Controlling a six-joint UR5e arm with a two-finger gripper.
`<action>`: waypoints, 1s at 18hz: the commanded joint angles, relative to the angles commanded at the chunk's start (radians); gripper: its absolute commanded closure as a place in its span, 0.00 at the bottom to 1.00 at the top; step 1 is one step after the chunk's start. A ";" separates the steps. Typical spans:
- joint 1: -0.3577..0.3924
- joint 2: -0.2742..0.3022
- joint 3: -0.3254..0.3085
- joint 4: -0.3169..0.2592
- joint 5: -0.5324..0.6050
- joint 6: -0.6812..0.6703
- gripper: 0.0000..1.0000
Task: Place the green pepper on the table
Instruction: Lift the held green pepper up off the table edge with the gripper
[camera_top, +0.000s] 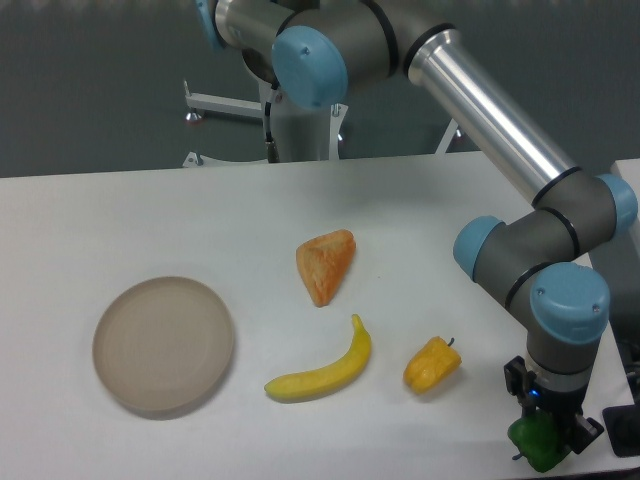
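Observation:
The green pepper (537, 445) is small, glossy and dark green, at the front right near the table's right edge. My gripper (545, 430) points down at a slight tilt and its black fingers are shut on the green pepper, which shows just below them. I cannot tell whether the pepper touches the white table (150, 220) or hangs above it. The arm reaches in from the back over the right side.
A yellow-orange pepper (432, 364) lies just left of my gripper. A banana (325, 371) lies at the front middle, an orange wedge-shaped piece (326, 265) behind it. A round beige plate (163, 344) sits at the left. A dark object (623, 430) stands at the right edge.

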 joint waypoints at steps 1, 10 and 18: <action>0.000 0.000 0.000 0.000 0.000 -0.002 0.60; 0.000 0.043 -0.057 -0.008 -0.006 0.009 0.60; 0.012 0.219 -0.286 -0.014 -0.066 0.014 0.61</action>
